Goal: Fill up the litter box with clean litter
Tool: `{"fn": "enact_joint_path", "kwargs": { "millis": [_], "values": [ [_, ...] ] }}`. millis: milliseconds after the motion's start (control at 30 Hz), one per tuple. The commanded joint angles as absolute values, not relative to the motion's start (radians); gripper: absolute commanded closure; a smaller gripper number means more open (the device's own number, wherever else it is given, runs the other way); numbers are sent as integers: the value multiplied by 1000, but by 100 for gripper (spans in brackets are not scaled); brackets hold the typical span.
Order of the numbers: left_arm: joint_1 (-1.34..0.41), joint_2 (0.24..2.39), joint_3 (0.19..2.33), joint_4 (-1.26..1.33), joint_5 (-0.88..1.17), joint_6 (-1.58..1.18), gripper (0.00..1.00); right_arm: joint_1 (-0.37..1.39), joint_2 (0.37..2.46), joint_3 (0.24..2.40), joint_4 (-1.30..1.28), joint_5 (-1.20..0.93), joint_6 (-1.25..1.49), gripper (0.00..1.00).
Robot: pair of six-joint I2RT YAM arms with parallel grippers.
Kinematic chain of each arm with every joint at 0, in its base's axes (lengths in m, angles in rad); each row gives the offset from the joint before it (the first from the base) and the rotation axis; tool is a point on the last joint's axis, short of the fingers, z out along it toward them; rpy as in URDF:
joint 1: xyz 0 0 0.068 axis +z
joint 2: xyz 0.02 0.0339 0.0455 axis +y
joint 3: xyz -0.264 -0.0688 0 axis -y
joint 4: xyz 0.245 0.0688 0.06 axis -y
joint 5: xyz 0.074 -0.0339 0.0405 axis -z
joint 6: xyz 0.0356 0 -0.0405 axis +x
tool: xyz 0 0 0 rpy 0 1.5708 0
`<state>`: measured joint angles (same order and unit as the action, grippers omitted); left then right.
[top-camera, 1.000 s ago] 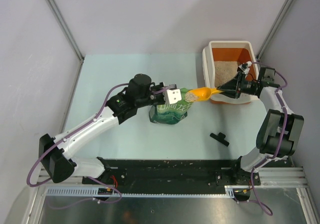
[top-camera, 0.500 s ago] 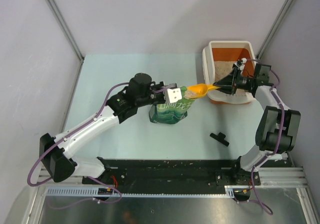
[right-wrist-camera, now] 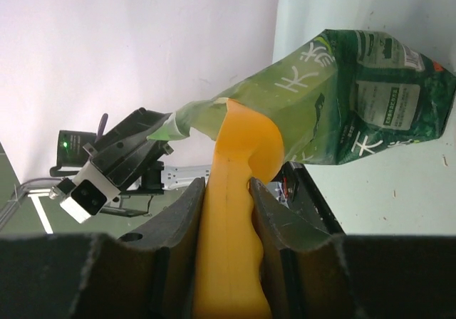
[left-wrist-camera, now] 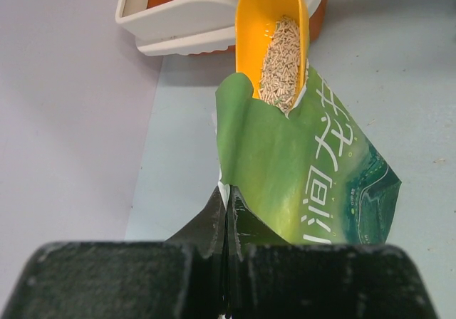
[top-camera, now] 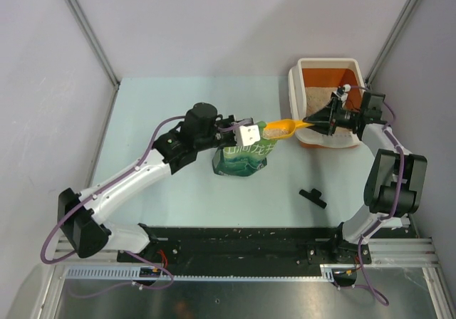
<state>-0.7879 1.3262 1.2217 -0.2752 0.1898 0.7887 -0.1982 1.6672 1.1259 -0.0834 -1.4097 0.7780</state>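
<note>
The litter box (top-camera: 293, 84), orange with a white rim, stands at the back right and holds some clean litter (top-camera: 317, 97); its rim shows in the left wrist view (left-wrist-camera: 187, 14). My right gripper (top-camera: 318, 122) is shut on the handle of a yellow-orange scoop (top-camera: 283, 128), which carries litter (left-wrist-camera: 278, 63) just above the mouth of the green bag (top-camera: 242, 159). The scoop's handle (right-wrist-camera: 231, 219) sits between my right fingers. My left gripper (top-camera: 239, 135) is shut on the bag's top edge (left-wrist-camera: 226, 194), holding the bag (left-wrist-camera: 313, 169) open.
A small black clip-like part (top-camera: 312, 197) lies on the table near the right arm's base. Grey walls close in the table at left, back and right. The black rail runs along the near edge.
The right gripper has moved the scoop with litter a little toward the bag's mouth. The left arm and bag have stayed in place.
</note>
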Motion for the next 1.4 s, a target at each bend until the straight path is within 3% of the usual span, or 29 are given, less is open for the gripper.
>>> {"fn": "enact_joint_path", "kwargs": {
  "millis": [0, 533, 733, 933, 1167, 1367],
  "values": [
    [-782, 1328, 1275, -249, 190, 815, 100, -210, 1660, 1131, -126, -1427, 724, 100],
    [-772, 1382, 1296, -249, 201, 833, 100, -406, 1631, 1131, -23, -1514, 863, 100],
    [-769, 1399, 1316, -249, 201, 841, 100, -497, 1663, 1129, 231, -1471, 1037, 100],
    [-769, 1413, 1322, -249, 201, 850, 100, -601, 1715, 1127, 731, -1352, 1407, 100],
    [-769, 1416, 1324, -247, 199, 854, 100, -669, 1695, 1126, 632, -1209, 1243, 100],
    [-769, 1420, 1324, -249, 204, 858, 100, -646, 1504, 1127, 182, -826, 748, 100]
  ]
}}
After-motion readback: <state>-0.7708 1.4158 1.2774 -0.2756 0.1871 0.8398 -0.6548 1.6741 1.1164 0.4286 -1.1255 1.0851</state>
